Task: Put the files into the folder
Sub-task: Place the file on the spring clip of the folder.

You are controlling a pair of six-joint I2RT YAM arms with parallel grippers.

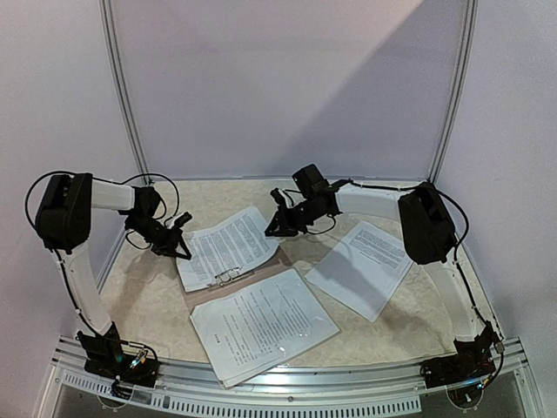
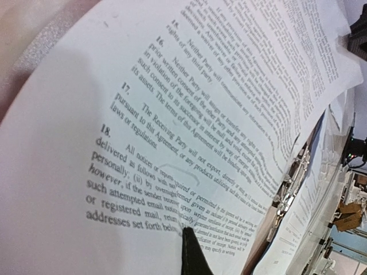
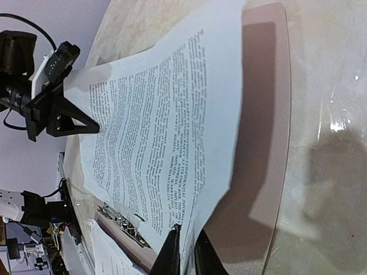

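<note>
Over the tan folder (image 3: 264, 114), left claw (image 1: 183, 251) pinches a bowed printed sheet (image 1: 228, 246); right claw (image 3: 188, 232) barely parted at its edge.

Matt paper files (image 1: 228, 246), cardbd folder (image 3: 264, 114)

A printed sheet (image 3: 160, 132) of small black text fills the middle of the view, bowed and raised off the tan folder (image 3: 265, 114), whose bare cover shows along the sheet's right side under its shadow. At the bottom, the right hand (image 3: 186, 256) has its two dark fingertips (image 3: 171, 255) close together with the sheet's near edge running between them; whether they pinch it cannot be told. At the far left edge the black left hand (image 3: 63, 114) is closed on the sheet. A silver clip (image 3: 120, 220) lies on the folder beside the sheet. A second sheet (image 3: 109, 259) shows beyond the clip. The glossy beige worktop (image 3: 327, 74) lies to the right.
</note>
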